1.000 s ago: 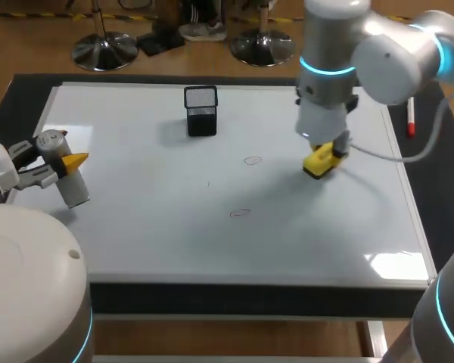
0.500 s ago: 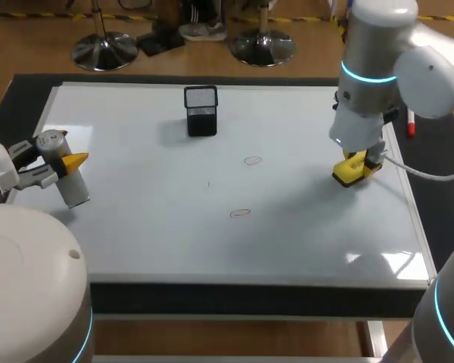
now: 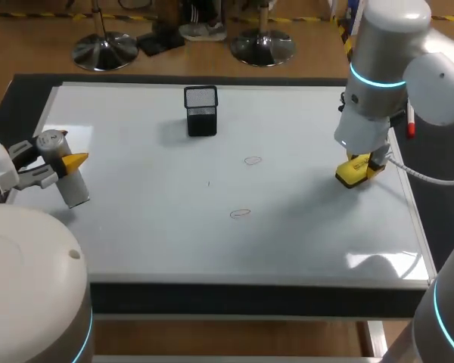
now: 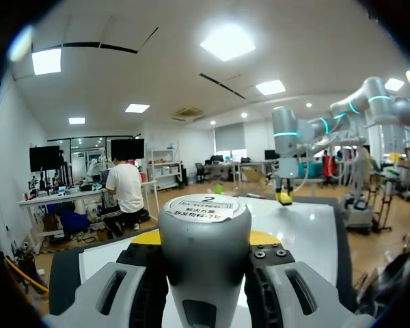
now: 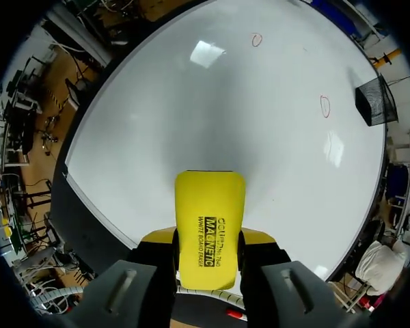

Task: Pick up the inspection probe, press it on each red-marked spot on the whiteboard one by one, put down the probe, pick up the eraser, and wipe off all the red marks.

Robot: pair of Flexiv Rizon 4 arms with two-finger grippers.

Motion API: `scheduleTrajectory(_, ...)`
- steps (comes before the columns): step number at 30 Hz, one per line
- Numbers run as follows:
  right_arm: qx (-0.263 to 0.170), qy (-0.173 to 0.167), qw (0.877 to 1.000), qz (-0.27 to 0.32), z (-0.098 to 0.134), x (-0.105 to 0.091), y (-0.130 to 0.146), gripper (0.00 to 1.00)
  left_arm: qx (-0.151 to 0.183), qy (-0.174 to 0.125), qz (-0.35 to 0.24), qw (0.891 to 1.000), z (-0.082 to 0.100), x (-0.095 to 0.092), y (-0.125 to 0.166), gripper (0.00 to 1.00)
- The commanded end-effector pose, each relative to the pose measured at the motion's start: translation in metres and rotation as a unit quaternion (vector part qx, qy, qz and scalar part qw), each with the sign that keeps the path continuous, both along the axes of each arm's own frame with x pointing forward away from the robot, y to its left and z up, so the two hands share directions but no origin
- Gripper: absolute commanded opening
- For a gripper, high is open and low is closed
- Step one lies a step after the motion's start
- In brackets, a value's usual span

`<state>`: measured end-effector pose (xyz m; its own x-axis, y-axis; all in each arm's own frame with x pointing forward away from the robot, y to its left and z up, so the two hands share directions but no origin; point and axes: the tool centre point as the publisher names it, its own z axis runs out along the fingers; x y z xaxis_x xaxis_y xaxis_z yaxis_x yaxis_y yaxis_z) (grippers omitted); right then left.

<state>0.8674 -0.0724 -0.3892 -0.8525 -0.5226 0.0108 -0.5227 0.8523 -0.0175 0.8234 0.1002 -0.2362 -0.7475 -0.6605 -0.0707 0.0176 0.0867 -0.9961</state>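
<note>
The eraser [image 3: 349,176] is a small yellow block, pinched on its two long sides by the right gripper [image 3: 358,163] near the right edge of the whiteboard [image 3: 136,227]. I judge it light, with a stiff body and probably a softer wiping face below, so a hold across the narrow width should keep it flat for wiping. The inspection probe [image 3: 74,189] is a grey, smooth cylinder, tilted, and the fingers of the left gripper [image 3: 63,162] clamp it from two sides over the left edge of the board. It looks rigid and a little heavier, and its smooth wall could slip, so a hold around the middle of the body seems right to me. Both red marks [image 3: 252,160] [image 3: 240,213] are unwiped, near the middle of the board and well apart from the eraser. The head view shows both arms and the black mesh holder [image 3: 201,110] together, but it does not let me tell whether the eraser touches the board or hangs just above it. The right wrist view shows how the eraser [image 5: 210,219] sits straight between the fingers, with the two marks far ahead of it. The left wrist view shows the round, labelled end of the probe [image 4: 203,232] seated between its fingers.
</note>
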Motion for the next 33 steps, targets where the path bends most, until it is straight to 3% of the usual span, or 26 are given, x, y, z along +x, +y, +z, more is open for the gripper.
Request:
scheduleTrajectory(1, -0.001, 0.000, 1.000, 0.001, 0.001, -0.001, -0.001, 0.00, 0.005, -0.002, -0.004, 1.000, 0.001, -0.001, -0.001, 0.00)
scheduleTrajectory(6, -0.001, 0.000, 1.000, 0.001, 0.001, -0.001, -0.001, 0.00, 0.013, -0.007, -0.031, 0.999, 0.005, 0.008, -0.022, 0.00)
scheduleTrajectory(12, -0.001, 0.000, 1.000, 0.001, 0.001, -0.001, -0.001, 0.00, 0.002, -0.016, -0.085, 0.996, 0.011, 0.025, -0.069, 0.00)
scheduleTrajectory(23, -0.001, 0.000, 1.000, 0.001, 0.001, -0.001, -0.001, 0.00, -0.006, -0.022, -0.195, 0.980, 0.017, 0.059, -0.165, 0.00)
scheduleTrajectory(33, -0.001, 0.000, 1.000, 0.001, 0.001, -0.001, -0.001, 0.00, -0.001, -0.018, -0.259, 0.966, 0.016, 0.084, -0.230, 0.00)
